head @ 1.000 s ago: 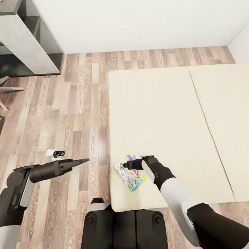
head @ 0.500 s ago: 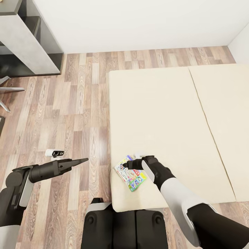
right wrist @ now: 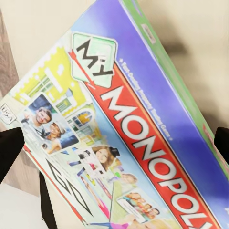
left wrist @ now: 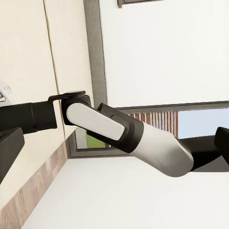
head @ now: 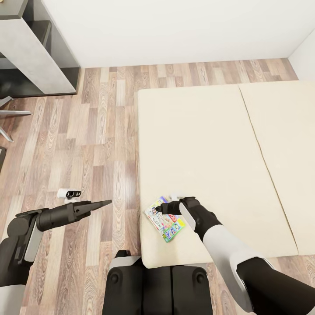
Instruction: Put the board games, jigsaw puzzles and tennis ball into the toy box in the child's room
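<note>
1. The My Monopoly board game (head: 165,218) lies flat on the cream bed (head: 210,144), at the bed's near left corner, about 6 o'clock in the head view.
2. The right gripper (head: 164,208) hangs just above the box's upper edge; in the right wrist view its dark fingertips (right wrist: 10,145) stand spread wide with the box lid (right wrist: 119,138) between them, not pinched.
3. The left gripper (head: 104,203) points toward 3 o'clock over the wood floor (head: 87,144); its fingers are spread wide open.
4. The small white device (head: 69,193) at 8 o'clock is the left wrist camera.
</note>
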Controlling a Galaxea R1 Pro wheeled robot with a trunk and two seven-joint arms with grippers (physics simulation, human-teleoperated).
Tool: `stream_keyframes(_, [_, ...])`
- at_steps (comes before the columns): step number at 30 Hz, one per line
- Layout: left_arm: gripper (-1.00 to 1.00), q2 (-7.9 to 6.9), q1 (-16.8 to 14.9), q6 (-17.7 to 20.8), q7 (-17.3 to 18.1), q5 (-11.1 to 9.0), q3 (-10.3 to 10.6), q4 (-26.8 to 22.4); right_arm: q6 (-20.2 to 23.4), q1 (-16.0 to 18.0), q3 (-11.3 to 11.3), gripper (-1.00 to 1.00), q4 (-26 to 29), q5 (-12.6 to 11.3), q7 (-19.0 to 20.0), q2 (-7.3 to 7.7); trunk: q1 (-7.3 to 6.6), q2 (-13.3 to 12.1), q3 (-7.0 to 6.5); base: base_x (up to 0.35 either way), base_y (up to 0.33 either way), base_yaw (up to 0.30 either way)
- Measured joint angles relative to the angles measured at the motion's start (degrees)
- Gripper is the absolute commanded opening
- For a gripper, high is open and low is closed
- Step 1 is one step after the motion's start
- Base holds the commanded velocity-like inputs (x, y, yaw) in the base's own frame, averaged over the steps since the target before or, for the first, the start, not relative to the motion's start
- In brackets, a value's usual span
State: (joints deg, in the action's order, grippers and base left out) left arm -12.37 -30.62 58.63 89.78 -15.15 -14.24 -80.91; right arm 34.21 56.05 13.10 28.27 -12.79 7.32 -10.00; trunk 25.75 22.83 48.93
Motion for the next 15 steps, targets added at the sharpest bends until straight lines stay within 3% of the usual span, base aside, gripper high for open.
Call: stream_keyframes(15, [1.00, 0.00, 0.0, 0.0, 0.0, 0.0, 0.0, 0.0, 2.4, 0.0, 0.1, 1.00, -0.1, 0.1, -0.1, 0.00, 0.00, 0.0, 0.00, 0.000, 0.018, 0.000])
